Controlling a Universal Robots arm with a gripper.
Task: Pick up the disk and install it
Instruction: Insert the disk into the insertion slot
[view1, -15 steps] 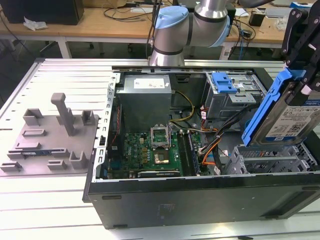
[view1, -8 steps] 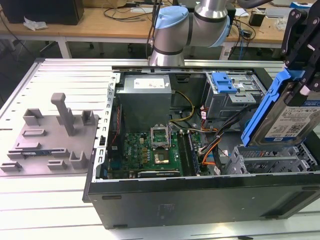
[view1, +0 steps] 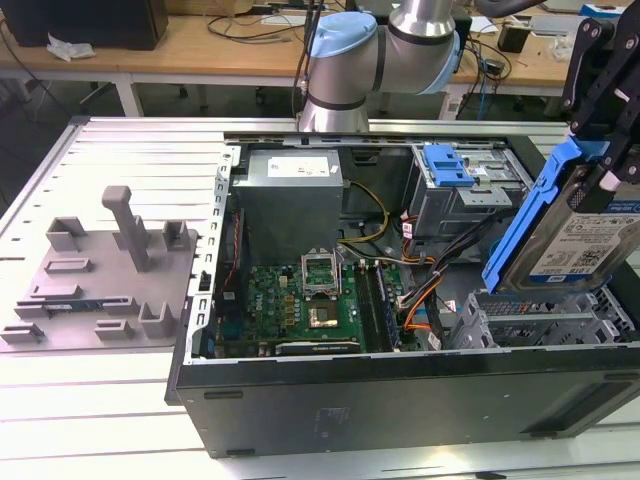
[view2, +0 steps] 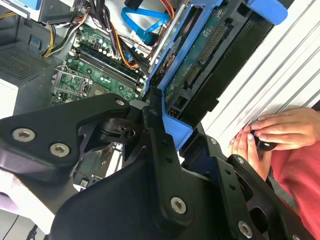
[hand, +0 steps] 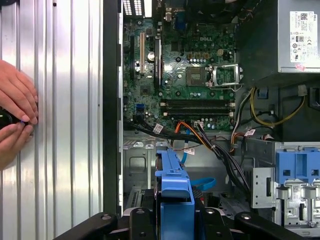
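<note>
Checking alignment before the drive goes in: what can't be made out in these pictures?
Exterior view: the picture's right edge cuts off the disk and the hand gripping it.
First wrist view: the blue bracket and the hand hide whatever lies beneath them.
Second wrist view: a person's fingers cover most of a small dark object.

Silver-grey disk framed bright blue, labelled white and blue, green motherboard, black case, ribbed silver table

Disk over the drive cage
The disk hangs tilted above the drive cage, which sits in the computer case; the motherboard lies toward the exterior view's left.
</note>
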